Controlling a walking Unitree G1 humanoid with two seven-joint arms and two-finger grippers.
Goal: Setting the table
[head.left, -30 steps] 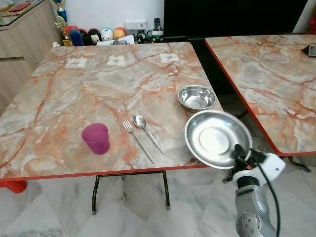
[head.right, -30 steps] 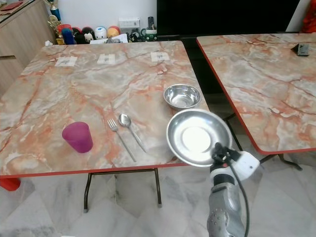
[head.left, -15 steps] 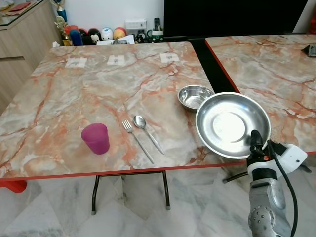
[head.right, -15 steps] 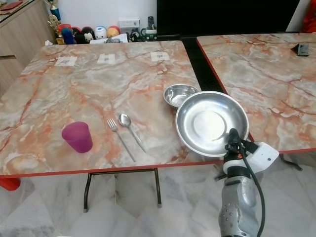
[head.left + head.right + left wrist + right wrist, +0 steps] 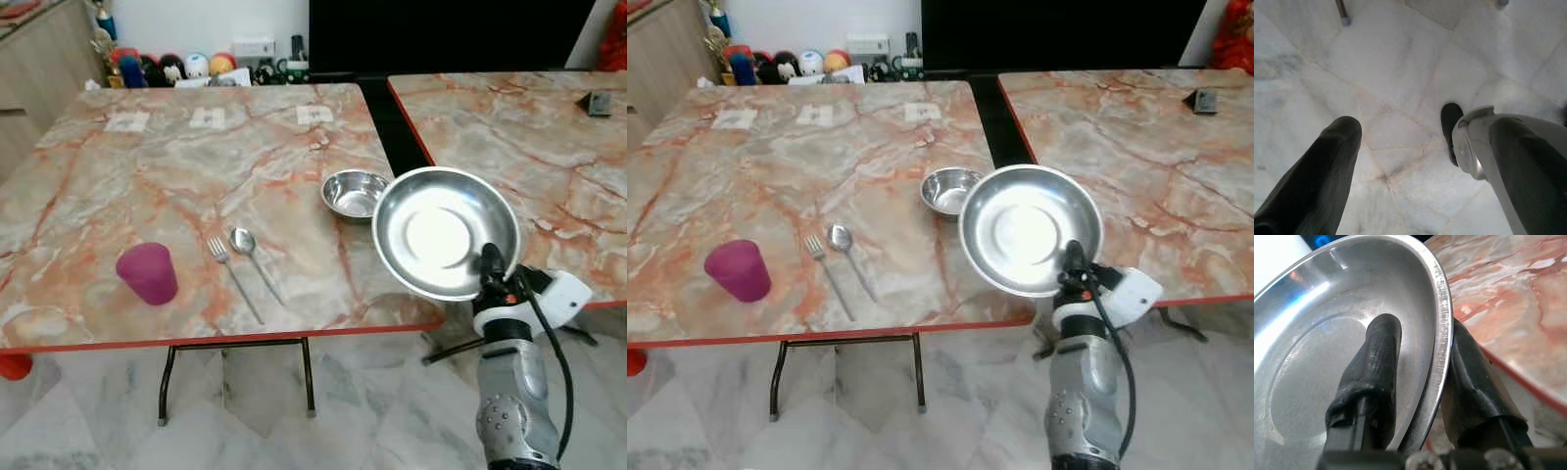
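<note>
Currently carrying plate [image 5: 446,230] by near rim, right gripper [image 5: 1415,382] fingers clamped across it, raised off desk [image 5: 196,166] corner, bowl [image 5: 355,193] at ten o'clock. Left gripper [image 5: 1415,161] fingers apart, idle.

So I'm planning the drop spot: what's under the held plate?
The plate in the right gripper covers the table's corner and the bowl's edge; anything beneath is hidden.

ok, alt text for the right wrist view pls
The right gripper pinches the rim of a steel plate, one black finger on the shiny inner face and the other behind the rim. Beyond the plate lies a marble-patterned table with a red edge.
</note>
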